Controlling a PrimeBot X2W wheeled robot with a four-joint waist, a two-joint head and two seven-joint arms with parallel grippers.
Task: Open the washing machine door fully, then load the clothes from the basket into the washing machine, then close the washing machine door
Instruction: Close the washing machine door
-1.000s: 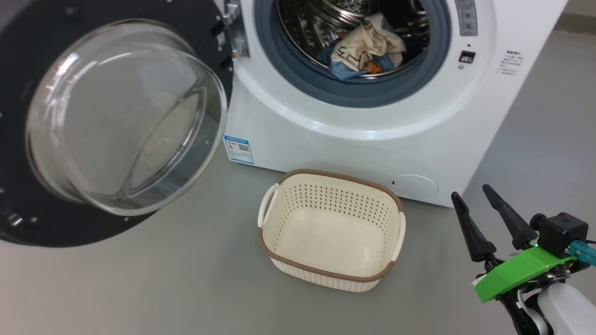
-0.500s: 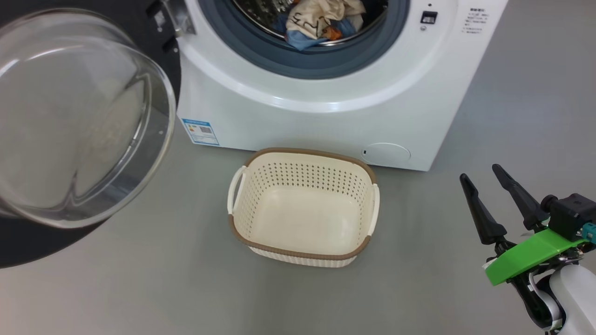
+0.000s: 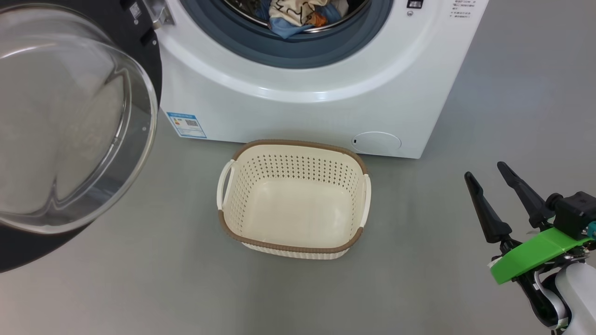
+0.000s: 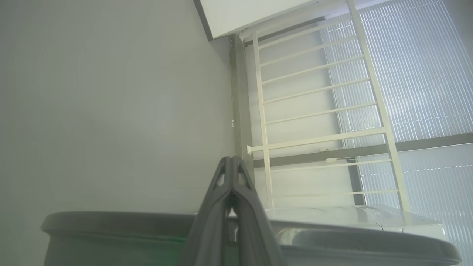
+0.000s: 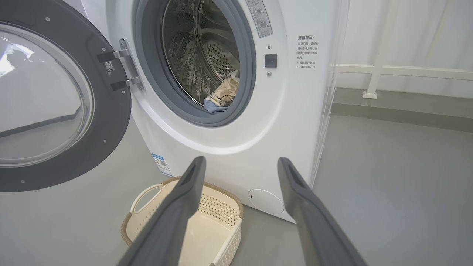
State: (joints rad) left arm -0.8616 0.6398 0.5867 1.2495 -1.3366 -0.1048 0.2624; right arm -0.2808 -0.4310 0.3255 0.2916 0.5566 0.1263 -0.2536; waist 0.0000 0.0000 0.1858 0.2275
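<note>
Cream basket (image 3: 298, 142) on the grey floor (image 3: 139, 288), left of the right pincer (image 3: 484, 169) and well apart; that pincer spread wide, gripping nothing. Clothes (image 3: 288, 11) inside the washing machine (image 3: 302, 116) ahead, door (image 3: 70, 121) swung open further left. Left pincer (image 4: 231, 159) pressed shut.

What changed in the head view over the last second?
The head camera moved: washing machine and basket slide up-left in frame together, not across the floor. Nothing gripped or released. Unchanged: clothes inside the machine, washing machine door open, basket empty, right gripper open.
</note>
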